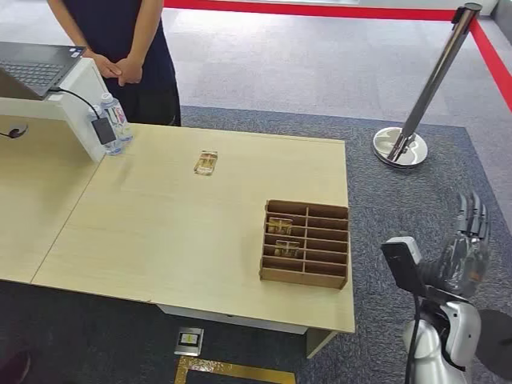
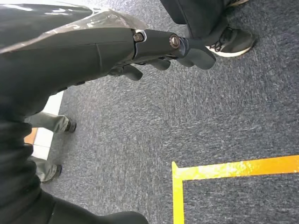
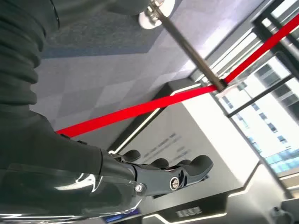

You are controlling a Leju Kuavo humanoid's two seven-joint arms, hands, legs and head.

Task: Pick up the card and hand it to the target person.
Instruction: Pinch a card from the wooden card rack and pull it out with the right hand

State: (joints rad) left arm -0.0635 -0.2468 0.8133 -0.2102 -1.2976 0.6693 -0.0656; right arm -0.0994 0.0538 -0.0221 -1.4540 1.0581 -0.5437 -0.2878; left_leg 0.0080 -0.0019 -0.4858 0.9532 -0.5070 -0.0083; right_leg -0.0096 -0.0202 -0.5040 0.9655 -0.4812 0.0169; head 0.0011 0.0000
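A card (image 1: 206, 162) lies flat on the light wooden table (image 1: 151, 240), towards the far side. Two more cards (image 1: 279, 226) stand in the slots of a brown divided box (image 1: 306, 244) near the table's right front corner. The person (image 1: 124, 48) stands behind the far left of the table with both hands clasped. My right hand (image 1: 468, 248) is raised off the table's right edge, well right of the box, its fingers (image 3: 169, 175) straight and holding nothing. My left hand (image 2: 159, 46) hangs over the carpet, fingers stretched out and empty.
A laptop (image 1: 36, 68) on a white stand and two water bottles (image 1: 114, 120) sit at the far left. A chrome barrier post (image 1: 402, 144) with a red belt (image 1: 314, 11) stands right of the table. Yellow floor tape (image 2: 229, 168) and people's shoes (image 2: 232, 42) are near my left hand.
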